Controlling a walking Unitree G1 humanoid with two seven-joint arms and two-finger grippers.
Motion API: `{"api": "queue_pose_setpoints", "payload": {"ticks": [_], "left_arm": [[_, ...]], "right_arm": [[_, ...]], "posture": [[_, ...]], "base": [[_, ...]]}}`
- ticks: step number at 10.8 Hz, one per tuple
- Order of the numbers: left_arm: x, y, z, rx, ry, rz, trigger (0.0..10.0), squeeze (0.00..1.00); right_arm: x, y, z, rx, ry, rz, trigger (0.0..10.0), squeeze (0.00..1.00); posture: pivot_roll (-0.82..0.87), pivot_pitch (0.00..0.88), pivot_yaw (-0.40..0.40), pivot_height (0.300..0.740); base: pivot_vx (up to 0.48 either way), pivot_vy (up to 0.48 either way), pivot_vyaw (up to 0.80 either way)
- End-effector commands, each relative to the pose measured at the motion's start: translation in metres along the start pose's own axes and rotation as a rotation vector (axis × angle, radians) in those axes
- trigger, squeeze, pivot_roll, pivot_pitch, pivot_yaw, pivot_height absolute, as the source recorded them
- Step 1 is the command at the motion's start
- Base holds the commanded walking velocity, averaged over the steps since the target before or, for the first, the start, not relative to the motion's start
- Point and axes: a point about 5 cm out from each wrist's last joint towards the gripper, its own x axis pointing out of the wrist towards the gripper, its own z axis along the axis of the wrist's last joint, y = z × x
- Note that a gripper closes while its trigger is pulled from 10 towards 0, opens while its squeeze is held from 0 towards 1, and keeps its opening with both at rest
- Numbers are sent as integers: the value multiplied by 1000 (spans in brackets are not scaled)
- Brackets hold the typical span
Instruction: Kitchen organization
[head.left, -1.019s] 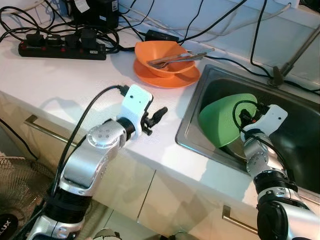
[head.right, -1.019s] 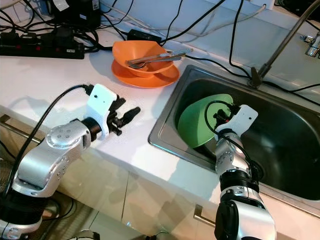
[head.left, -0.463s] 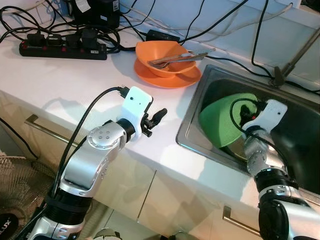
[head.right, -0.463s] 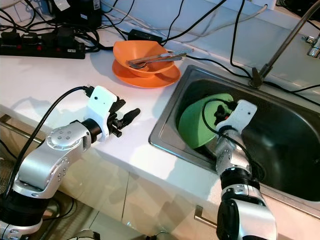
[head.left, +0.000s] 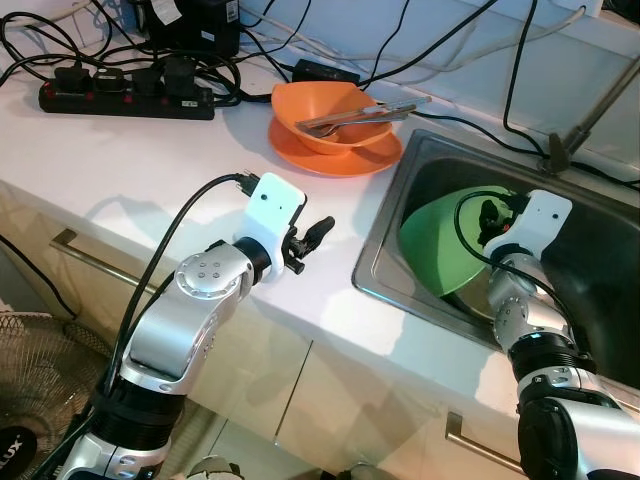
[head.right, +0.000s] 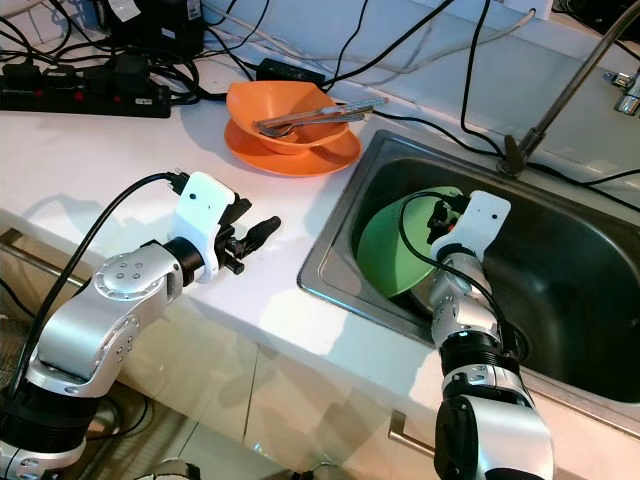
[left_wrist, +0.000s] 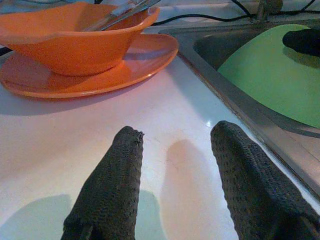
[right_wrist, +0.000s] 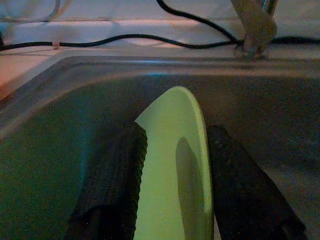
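A green plate (head.left: 440, 245) stands tilted on edge inside the steel sink (head.left: 380, 272). My right gripper (head.left: 490, 215) reaches down into the sink and is shut on the plate's upper rim. In the right wrist view the rim (right_wrist: 172, 165) runs between the two black fingers (right_wrist: 117, 175). My left gripper (head.left: 312, 235) hovers just over the white counter, left of the sink, open with nothing between its fingers (left_wrist: 112, 185). It points toward an orange bowl (head.left: 320, 112) holding metal utensils (head.left: 362, 114), stacked on an orange plate (head.left: 340, 160).
A black power strip (head.left: 125, 100) and tangled cables lie at the back left of the counter. The faucet base (head.left: 553, 155) stands behind the sink. Cabinet drawers with a metal handle (head.left: 95, 262) run below the counter edge.
My right wrist has risen slightly and the green plate has stayed in place. The left arm has stayed where it was.
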Motion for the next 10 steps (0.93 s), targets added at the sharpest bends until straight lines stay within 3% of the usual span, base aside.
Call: {"api": "queue_pose_setpoints", "payload": {"ticks": [1, 2, 3, 7, 9, 10], "left_arm": [[1, -6, 0, 6, -6, -24, 10000, 0], [1, -6, 0, 6, -4, -26, 10000, 0], [1, -6, 0, 6, -4, -27, 10000, 0], [2, -4, -1, 7, -1, -16, 10000, 0], [4, 1, -1, 48, -7, 34, 10000, 0], [6, 10, 3, 54, -27, 103, 10000, 0]], "right_arm": [[2, -9, 10, -47, -45, -23, 10000, 286], [2, -10, 13, -76, -60, -23, 10000, 1000], [3, -8, 16, -100, -72, -19, 10000, 0], [3, 3, 27, -168, -139, 11, 10000, 0], [2, 22, 31, -97, -144, 113, 10000, 0], [-5, 53, 35, -48, -142, 300, 10000, 0]], "posture": [[57, 52, -169, 740], [52, 51, -166, 740], [52, 56, -166, 740], [49, 60, -166, 740], [50, 61, -166, 740], [47, 63, -164, 740]], "base": [[0, 0, 0], [0, 0, 0], [0, 0, 0], [0, 0, 0], [0, 0, 0], [0, 0, 0]]}}
